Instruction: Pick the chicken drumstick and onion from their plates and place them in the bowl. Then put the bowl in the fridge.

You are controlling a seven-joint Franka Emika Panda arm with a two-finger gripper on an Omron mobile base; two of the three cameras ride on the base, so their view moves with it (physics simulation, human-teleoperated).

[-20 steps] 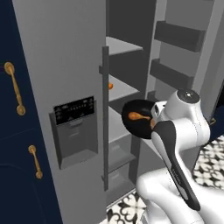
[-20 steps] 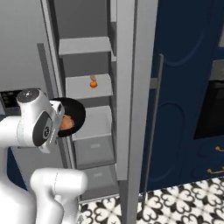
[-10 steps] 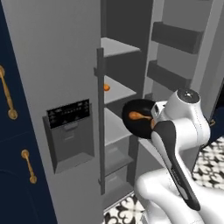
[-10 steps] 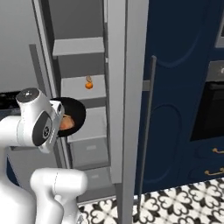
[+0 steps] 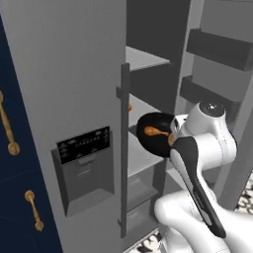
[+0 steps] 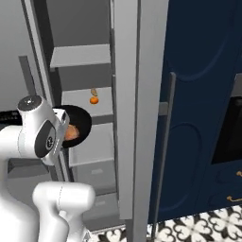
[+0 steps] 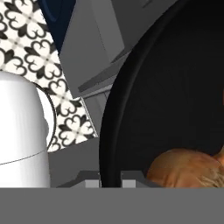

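Left base view: bowl (image 5: 157, 134) held at the open fridge (image 5: 74, 99), drumstick (image 5: 153, 131) inside, long axis roughly level, thin end toward arm. Right base view: bowl (image 6: 79, 124) beside shelf (image 6: 94, 101). Hand view: fingers (image 7: 110, 183) clenched on bowl rim

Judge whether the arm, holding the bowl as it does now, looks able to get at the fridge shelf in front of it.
Probably yes. The gripper is shut on the bowl rim, the fridge door stands open, and the shelf just ahead holds just a small orange fruit.
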